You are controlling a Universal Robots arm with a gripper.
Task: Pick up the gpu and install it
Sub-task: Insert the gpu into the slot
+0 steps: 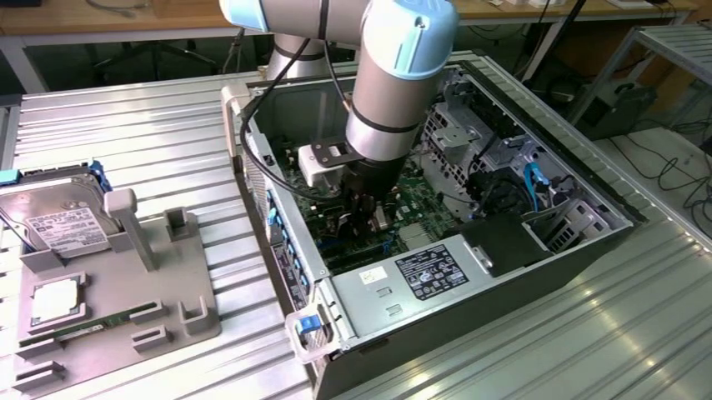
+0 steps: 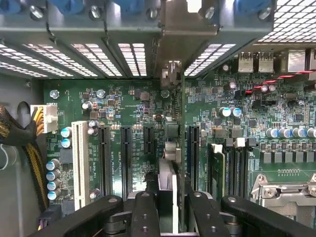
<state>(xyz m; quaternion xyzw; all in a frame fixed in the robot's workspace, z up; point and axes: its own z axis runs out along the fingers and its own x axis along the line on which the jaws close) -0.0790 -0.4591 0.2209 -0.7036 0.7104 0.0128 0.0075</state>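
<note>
White "AUX_PWR" lettering shows on the green motherboard [image 2: 123, 106]; the label on the power supply [image 1: 428, 275] is too small to read. The arm [image 1: 395, 92] reaches steeply down into the open computer case [image 1: 579, 237] on the bench [image 1: 133, 142]. The pincer [image 2: 170, 205] is clamped on the gpu [image 2: 168, 148], a thin dark card held edge-on over the motherboard's black slots.

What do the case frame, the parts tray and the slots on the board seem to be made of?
Case frame: bare sheet metal by the look, grey with a dull shine and punched holes.
Parts tray: probably plastic, matte grey, with blocky moulded holders.
Slots: likely plastic, most matte black, one white.
</note>
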